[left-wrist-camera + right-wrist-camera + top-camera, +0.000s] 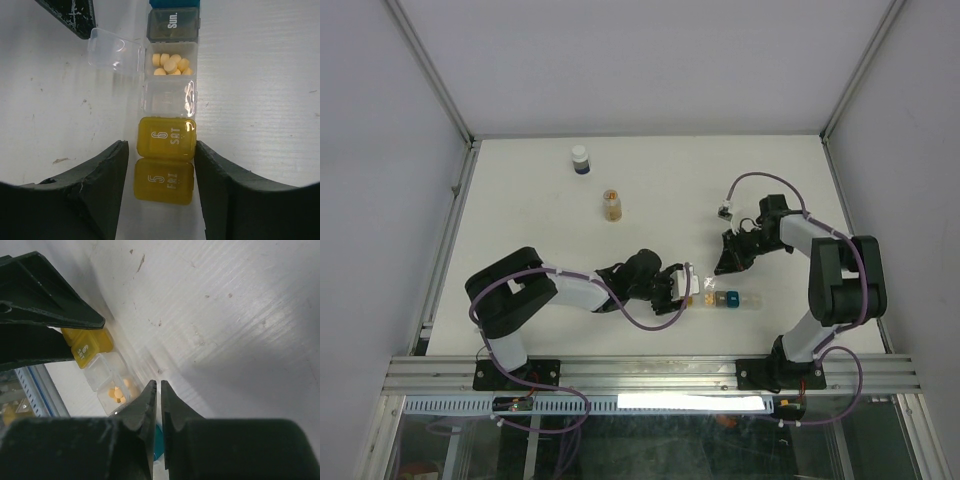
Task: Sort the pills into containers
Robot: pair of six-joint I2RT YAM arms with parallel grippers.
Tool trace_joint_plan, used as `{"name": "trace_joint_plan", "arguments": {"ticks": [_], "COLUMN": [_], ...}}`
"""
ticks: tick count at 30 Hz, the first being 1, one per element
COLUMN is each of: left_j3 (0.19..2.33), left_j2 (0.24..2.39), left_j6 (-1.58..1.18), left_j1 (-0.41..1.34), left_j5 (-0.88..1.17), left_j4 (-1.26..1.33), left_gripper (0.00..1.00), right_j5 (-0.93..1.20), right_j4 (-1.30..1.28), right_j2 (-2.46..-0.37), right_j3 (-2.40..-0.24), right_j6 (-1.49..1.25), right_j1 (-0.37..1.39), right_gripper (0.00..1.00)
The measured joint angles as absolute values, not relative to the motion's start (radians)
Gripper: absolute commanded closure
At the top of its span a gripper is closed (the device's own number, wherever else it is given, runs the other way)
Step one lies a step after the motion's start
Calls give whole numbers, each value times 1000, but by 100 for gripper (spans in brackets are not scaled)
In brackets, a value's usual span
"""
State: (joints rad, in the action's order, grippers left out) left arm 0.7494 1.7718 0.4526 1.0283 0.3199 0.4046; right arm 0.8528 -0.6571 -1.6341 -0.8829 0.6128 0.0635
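A translucent yellow, clear and blue-teal plastic box strip (725, 298) lies on the white desk (520, 220), near-right of the round amber bottle (612, 204). The left fingers (100, 185) straddle its yellow end, spread and not gripping it. The right fingers (135, 440) are pinched together, empty.

Lab test cell, alu frame (650, 372)

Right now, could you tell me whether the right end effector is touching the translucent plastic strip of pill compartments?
Apart. The top external view shows bare white table between the right end effector and the translucent plastic pill strip.
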Motion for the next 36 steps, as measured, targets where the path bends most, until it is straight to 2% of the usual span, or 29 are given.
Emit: {"name": "trace_joint_plan", "arguments": {"ticks": [4, 11, 19, 29, 36], "left_j3": [751, 763, 767, 768, 768], "left_j2": [1776, 1780, 1780, 1780, 1780], "left_j6": [440, 426, 414, 410, 412], "left_j1": [1028, 1028, 1028, 1029, 1029], "left_j5": [324, 327, 327, 319, 317], "left_j4": [399, 384, 378, 376, 377], "left_gripper": [55, 67, 68, 69, 70], "right_j5": [872, 939, 956, 794, 766], "right_j4": [-707, -824, -914, -908, -902], "right_j2": [-1663, -1668, -1594, -1599, -1552], "right_j3": [-903, -922, -920, -894, -884], "right_j6": [656, 784, 900, 899, 892], "right_j1": [66, 70, 121, 257, 274], "right_gripper": [97, 98, 99, 100, 100]}}
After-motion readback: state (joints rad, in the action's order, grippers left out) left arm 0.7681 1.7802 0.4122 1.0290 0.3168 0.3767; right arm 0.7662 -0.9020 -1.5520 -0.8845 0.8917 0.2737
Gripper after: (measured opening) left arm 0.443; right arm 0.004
